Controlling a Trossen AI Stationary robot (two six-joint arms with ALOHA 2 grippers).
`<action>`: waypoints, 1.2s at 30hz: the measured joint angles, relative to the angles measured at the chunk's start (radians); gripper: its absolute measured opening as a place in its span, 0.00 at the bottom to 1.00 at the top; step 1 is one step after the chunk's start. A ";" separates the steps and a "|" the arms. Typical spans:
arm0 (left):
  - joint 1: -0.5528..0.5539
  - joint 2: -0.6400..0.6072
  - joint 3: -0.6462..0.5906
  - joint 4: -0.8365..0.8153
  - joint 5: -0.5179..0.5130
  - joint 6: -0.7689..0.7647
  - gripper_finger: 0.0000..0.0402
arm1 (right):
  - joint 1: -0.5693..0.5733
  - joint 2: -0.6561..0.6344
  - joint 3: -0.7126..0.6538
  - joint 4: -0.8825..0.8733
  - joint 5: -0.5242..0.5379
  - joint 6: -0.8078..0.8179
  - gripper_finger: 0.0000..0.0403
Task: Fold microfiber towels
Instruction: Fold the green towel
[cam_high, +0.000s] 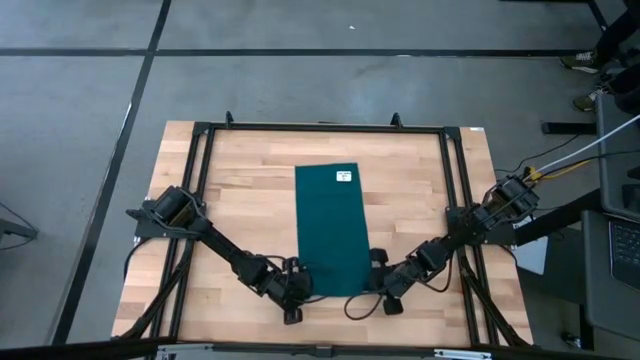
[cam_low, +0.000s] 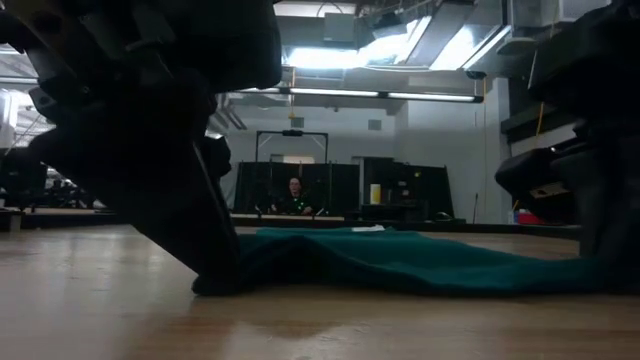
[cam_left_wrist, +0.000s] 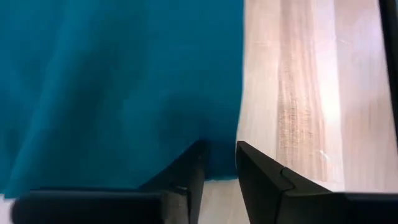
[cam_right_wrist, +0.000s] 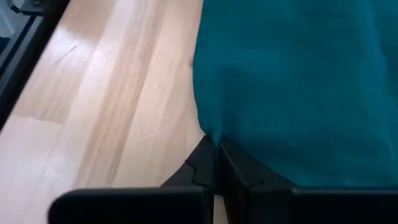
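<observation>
While towel (cam_high: 333, 228) lies flat on counter (cam_high: 240, 190) | we see right pincer (cam_right_wrist: 216, 149) clenched on its near corner (left pincer (cam_left_wrist: 219, 155) gaping astride the other corner)

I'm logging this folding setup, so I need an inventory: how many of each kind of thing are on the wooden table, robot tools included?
Dark teal microfiber towel, with a small white label: 1
Robot tools: 2, the left tool and the right tool, each at a near corner of the towel
Total: 3
</observation>
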 joint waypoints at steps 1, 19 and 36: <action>0.000 0.000 0.000 -0.002 -0.008 -0.010 0.21 | 0.000 0.000 0.004 -0.006 -0.002 0.002 0.03; -0.003 -0.089 -0.006 -0.055 -0.083 -0.084 0.01 | 0.023 -0.062 0.102 -0.110 0.001 0.004 0.01; 0.104 -0.280 -0.002 -0.154 -0.283 -0.022 0.01 | -0.086 -0.213 0.139 -0.349 0.127 -0.093 0.01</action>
